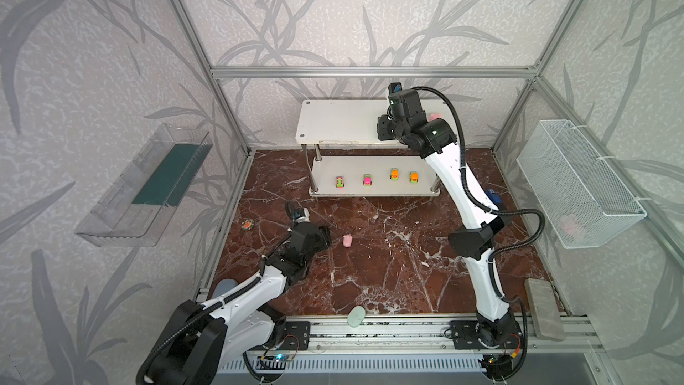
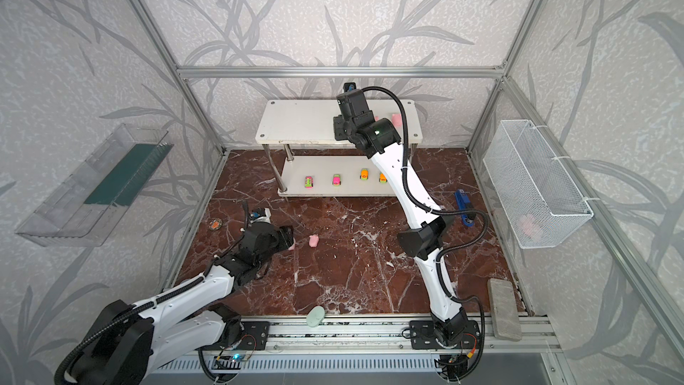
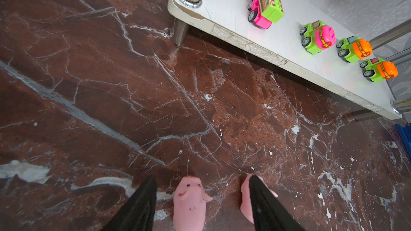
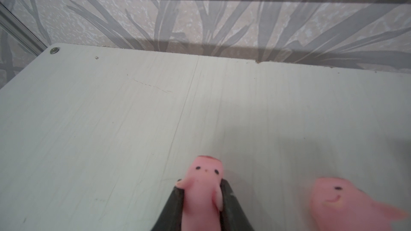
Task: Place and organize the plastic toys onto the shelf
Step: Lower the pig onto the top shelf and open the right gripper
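In both top views the shelf stands against the back wall. Four toy cars sit in a row on its lower board, and a loose shelf pig sits near the right end of its upper board. The right gripper hangs over that upper board just left of this pig, its fingers hidden under the wrist. The left gripper is low over the marble floor in front of the shelf. In a top view two floor pigs lie by its tip, one just beside it and one a little farther right. In the left wrist view the left gripper is spread wide and grips nothing. The middle pig lies face up on the floor between the two fingers, touching neither and nearer to one of them. The outer pig lies just beyond the other finger, which partly covers it; I cannot tell whether they touch. In the right wrist view the right gripper is closed tight on the clamped pig, one finger pressed to each flank and the head poking out past the tips. It is over the shelf's upper board; I cannot tell whether it rests on it. The loose shelf pig lies near, apart from the fingers.
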